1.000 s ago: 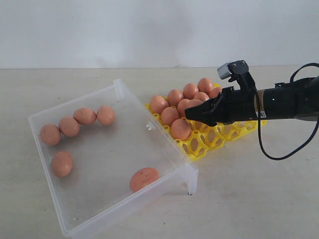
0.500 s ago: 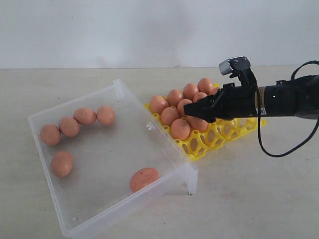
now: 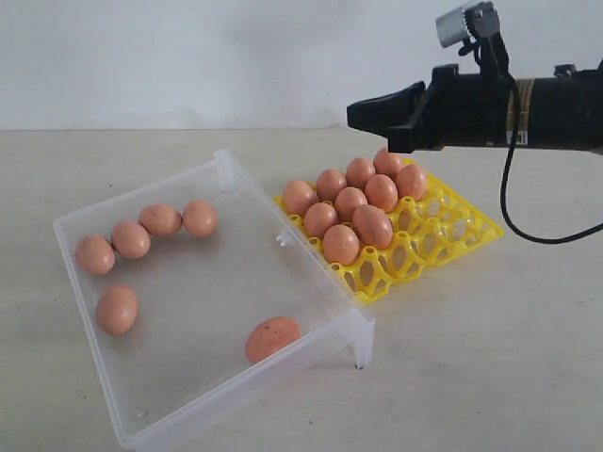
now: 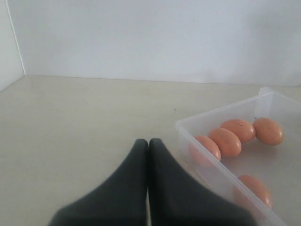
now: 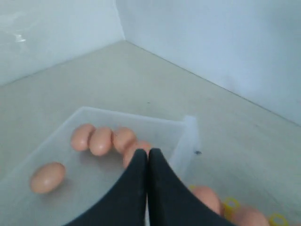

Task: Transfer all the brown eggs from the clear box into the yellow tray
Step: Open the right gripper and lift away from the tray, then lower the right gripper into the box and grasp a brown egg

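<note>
The clear box (image 3: 217, 282) holds several brown eggs: a curved row along its far left (image 3: 130, 239), one below that row (image 3: 117, 309) and one by the near right wall (image 3: 272, 339). The yellow tray (image 3: 443, 235) to its right carries several more eggs (image 3: 350, 202) in its left cups. My right gripper (image 3: 353, 115) hangs shut and empty, well above the tray. From the right wrist its tips (image 5: 148, 150) point nearly level, out over the box (image 5: 186, 129). My left gripper (image 4: 148, 141) is shut and empty, high over the table beside the box's corner (image 4: 207, 162).
The tray's right cups (image 3: 462, 221) hold nothing. A black cable (image 3: 551, 235) loops down from the right arm over the table beside the tray. A white wall stands behind the beige table (image 3: 490, 358).
The right gripper was low over the tray around an egg. It has let go, risen well above the tray and shut. The egg now rests in a front cup.
</note>
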`<state>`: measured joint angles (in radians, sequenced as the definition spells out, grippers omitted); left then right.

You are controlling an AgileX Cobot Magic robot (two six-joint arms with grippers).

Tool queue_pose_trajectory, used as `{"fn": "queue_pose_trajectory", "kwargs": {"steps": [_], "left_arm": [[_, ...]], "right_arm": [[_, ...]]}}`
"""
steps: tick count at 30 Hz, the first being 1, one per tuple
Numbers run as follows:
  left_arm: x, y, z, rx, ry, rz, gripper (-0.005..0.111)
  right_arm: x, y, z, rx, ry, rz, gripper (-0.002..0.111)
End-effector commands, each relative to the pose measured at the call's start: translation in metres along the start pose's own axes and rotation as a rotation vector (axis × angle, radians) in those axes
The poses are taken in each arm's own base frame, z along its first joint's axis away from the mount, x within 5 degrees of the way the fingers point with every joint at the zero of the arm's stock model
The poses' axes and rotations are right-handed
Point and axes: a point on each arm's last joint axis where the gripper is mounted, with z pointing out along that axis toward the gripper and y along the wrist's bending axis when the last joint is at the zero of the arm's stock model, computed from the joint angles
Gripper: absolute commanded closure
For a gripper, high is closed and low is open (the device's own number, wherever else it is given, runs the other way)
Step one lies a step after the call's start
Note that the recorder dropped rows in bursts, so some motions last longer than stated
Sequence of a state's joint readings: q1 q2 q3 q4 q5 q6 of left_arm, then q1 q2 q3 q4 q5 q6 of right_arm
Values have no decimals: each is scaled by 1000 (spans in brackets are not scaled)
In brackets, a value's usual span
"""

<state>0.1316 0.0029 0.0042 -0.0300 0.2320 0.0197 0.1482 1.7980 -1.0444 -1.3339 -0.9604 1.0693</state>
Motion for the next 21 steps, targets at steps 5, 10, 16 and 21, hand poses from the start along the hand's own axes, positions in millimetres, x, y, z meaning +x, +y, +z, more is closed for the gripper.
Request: {"fn": "queue_pose_trajectory", "kwargs": {"steps": [5,10,16,21], "left_arm": [[-2,0,-1,5,-7,-4,111],[-2,0,-1,5,-7,-4,111],[-2,0,-1,5,-7,-4,111],[-2,0,-1,5,-7,-4,111]], "right_arm": [[-28,116,58,27,153,-341,109],[-11,147,100,552,507,-559,109],[-18,183,139,176,818,-141,109],[-41,192,168,-141,911,114,109]]}}
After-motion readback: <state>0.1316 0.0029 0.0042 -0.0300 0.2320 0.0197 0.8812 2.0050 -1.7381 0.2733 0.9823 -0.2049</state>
